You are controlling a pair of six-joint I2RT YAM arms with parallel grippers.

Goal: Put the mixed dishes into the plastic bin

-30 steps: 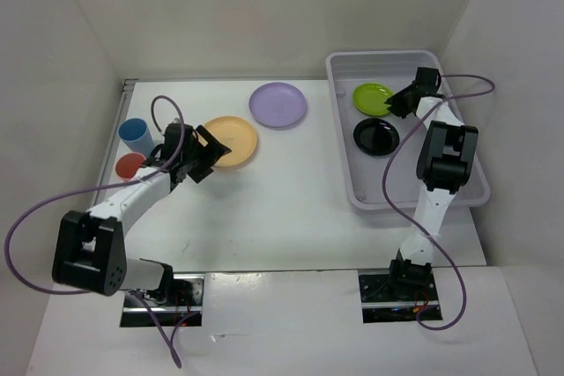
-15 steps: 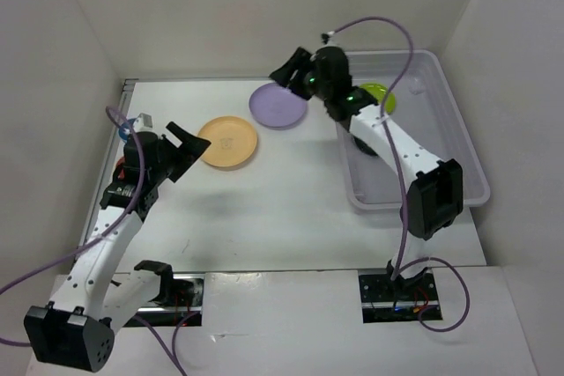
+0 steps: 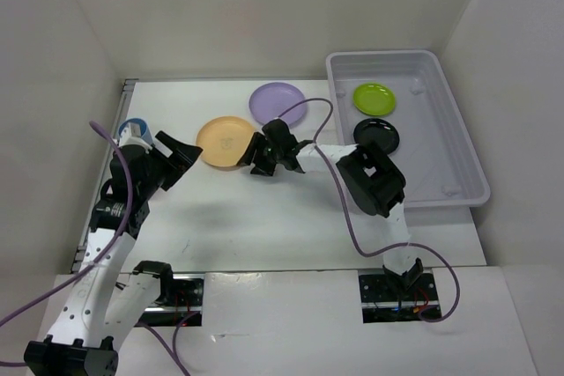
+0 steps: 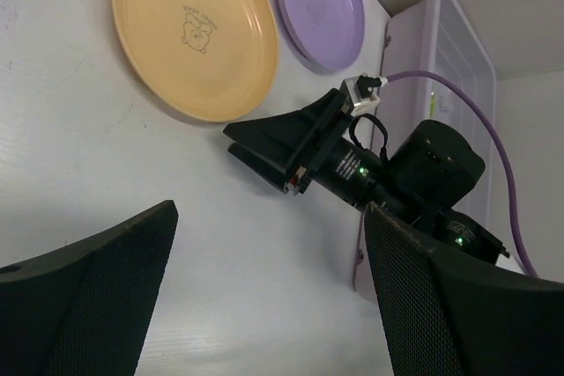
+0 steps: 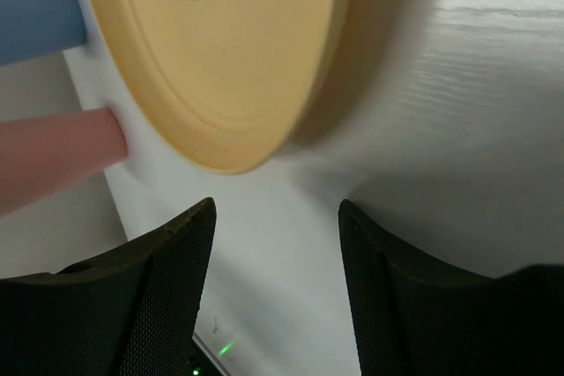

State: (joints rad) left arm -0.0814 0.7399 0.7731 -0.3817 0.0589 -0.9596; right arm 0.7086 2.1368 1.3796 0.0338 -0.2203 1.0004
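White table [image 3: 264, 213] is seen with the pale orange plate [image 3: 225, 140] on it. Just beside the plate the right gripper [image 3: 257, 158] is spread, grasping nothing. The left gripper [image 3: 179, 166] is also released and empty.

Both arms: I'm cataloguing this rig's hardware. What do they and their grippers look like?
Both the left arm and right arm have white links, black boxy joints and a trailing purple cable. The left gripper and right gripper are black, with wedge-shaped fingers faced in mesh texture. Behind the right gripper glow green lights.
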